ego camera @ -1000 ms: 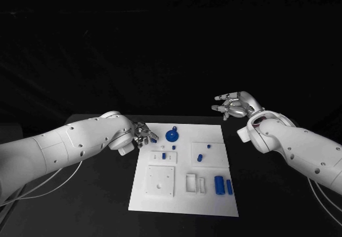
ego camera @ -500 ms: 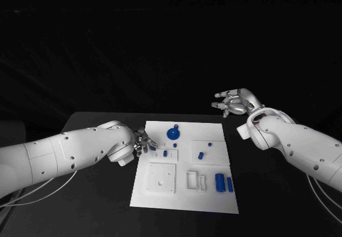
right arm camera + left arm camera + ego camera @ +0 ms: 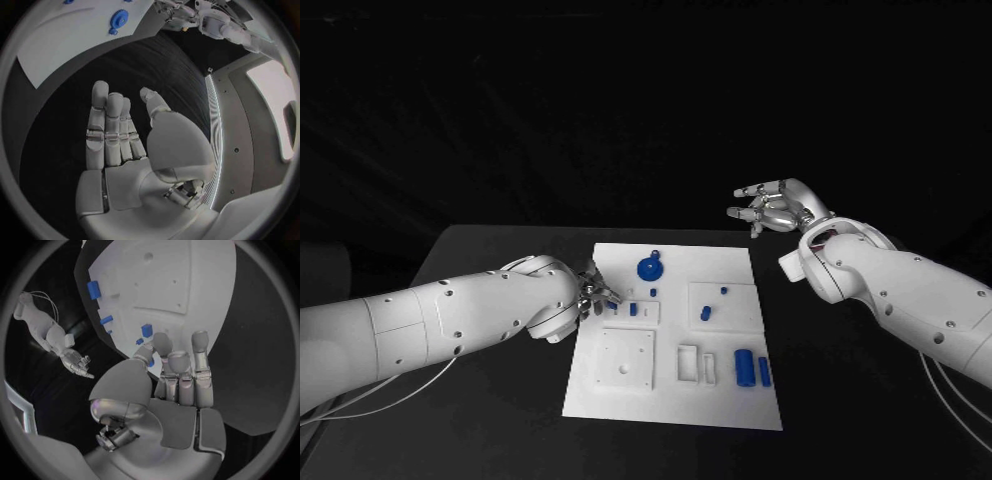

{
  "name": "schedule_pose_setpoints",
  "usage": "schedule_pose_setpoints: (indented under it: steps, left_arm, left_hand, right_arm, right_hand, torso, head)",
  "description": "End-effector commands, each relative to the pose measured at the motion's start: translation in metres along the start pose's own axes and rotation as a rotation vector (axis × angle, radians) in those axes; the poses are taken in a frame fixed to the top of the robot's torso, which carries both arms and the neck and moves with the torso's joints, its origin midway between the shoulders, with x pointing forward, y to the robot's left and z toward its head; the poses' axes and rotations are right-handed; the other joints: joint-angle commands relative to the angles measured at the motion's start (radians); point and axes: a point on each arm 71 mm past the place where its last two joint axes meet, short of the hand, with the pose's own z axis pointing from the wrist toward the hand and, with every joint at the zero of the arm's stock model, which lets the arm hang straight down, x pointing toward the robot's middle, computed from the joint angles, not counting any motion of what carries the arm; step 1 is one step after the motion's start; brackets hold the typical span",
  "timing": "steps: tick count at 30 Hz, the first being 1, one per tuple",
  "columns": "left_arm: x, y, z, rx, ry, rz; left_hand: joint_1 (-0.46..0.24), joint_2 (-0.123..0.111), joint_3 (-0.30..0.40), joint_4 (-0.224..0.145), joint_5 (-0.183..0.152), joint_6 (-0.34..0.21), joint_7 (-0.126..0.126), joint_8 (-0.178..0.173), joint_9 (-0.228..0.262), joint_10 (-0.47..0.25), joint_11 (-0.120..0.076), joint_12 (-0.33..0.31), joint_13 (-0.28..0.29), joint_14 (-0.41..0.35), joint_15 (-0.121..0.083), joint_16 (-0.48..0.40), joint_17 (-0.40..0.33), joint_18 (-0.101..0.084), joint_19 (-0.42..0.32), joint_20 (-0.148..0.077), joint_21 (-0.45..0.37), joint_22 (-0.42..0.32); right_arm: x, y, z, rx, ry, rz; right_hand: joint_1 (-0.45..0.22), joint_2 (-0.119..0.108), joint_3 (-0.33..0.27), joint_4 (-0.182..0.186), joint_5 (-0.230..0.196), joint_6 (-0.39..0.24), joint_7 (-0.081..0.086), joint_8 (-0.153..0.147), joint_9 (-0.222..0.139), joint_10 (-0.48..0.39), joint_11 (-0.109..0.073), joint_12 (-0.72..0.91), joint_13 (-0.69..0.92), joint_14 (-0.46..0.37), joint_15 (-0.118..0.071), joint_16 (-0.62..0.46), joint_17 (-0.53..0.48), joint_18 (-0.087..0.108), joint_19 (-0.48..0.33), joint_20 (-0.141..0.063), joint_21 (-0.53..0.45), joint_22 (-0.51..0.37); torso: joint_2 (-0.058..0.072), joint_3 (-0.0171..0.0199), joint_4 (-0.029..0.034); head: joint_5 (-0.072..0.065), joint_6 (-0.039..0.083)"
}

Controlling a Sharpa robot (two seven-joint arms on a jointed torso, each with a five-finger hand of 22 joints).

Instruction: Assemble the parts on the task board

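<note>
Blue parts (image 3: pixel 744 367) look light, rigid, slick; pinch their sides. Left hand (image 3: pixel 596 293) at task board (image 3: pixel 668 405) edge, grasp unclear; right hand (image 3: pixel 773 208) spread, empty.

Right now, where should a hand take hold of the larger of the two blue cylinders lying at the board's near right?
Pinch the larger blue cylinder across its long sides at mid-length, coming straight down. It lies flat on the task board, with a thinner blue cylinder close alongside, so fingers need care on that side.

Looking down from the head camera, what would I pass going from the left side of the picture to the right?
Left arm → left hand at the white board's edge → round blue part → two blue bars on the board → right hand, raised off the table.
</note>
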Motion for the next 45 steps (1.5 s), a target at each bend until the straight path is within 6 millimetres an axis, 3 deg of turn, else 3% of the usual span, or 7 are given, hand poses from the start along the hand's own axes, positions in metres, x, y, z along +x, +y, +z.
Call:
schedule_pose_setpoints:
  steps: [1, 21, 45]
  left_arm:
    - [0.001, -0.004, 0.001, 0.026, -0.037, 0.052]
    - [0.008, -0.008, 0.007, 0.051, -0.029, 0.139]
    - [0.013, -0.009, 0.008, 0.056, -0.013, 0.181]
  left_hand:
    - [0.006, 0.004, 0.019, -0.020, 0.004, 0.045, -0.038, 0.003, 0.003, 0.005, -0.001, -0.007, 0.001, 0.005, -0.001, -0.003, 0.002, -0.001, 0.005, -0.001, 0.005, 0.017]
    - [0.010, 0.004, 0.020, -0.021, 0.003, 0.044, -0.037, 0.000, 0.004, 0.005, 0.000, -0.010, 0.003, 0.004, 0.000, -0.009, 0.002, 0.000, 0.004, 0.000, 0.004, 0.016]
    - [0.011, 0.005, 0.020, -0.023, 0.003, 0.044, -0.036, -0.001, 0.005, 0.005, 0.000, -0.010, 0.005, 0.005, 0.000, -0.009, 0.005, 0.000, 0.004, 0.000, 0.004, 0.017]
  right_arm:
    - [0.002, 0.001, 0.000, -0.006, 0.015, 0.004]
    - [0.003, 0.001, -0.001, -0.005, 0.024, 0.005]
    - [0.004, 0.000, -0.001, -0.003, 0.027, 0.005]
  right_hand:
    - [0.002, -0.007, 0.001, 0.008, 0.004, -0.004, 0.000, -0.003, 0.000, -0.006, -0.001, 0.003, -0.001, -0.007, 0.002, 0.006, -0.001, 0.014, -0.001, 0.005, 0.002, -0.001]
    - [0.000, -0.005, -0.001, 0.009, 0.005, -0.005, 0.000, -0.003, 0.000, -0.006, -0.001, 0.004, -0.001, -0.008, 0.002, 0.006, -0.001, 0.014, -0.001, 0.005, 0.002, -0.002]
    - [0.000, -0.003, -0.002, 0.010, 0.005, -0.007, 0.000, -0.003, 0.000, -0.006, -0.001, 0.004, 0.000, -0.007, 0.002, 0.007, -0.001, 0.015, -0.001, 0.005, 0.003, -0.002]
  torso:
    - [0.000, 0.0007, -0.0003]
    - [-0.002, -0.0013, 0.0003]
    - [-0.001, 0.0013, 0.0002]
  head:
    - [-0.002, -0.001]
    - [-0.006, -0.003]
    - [-0.007, -0.008]
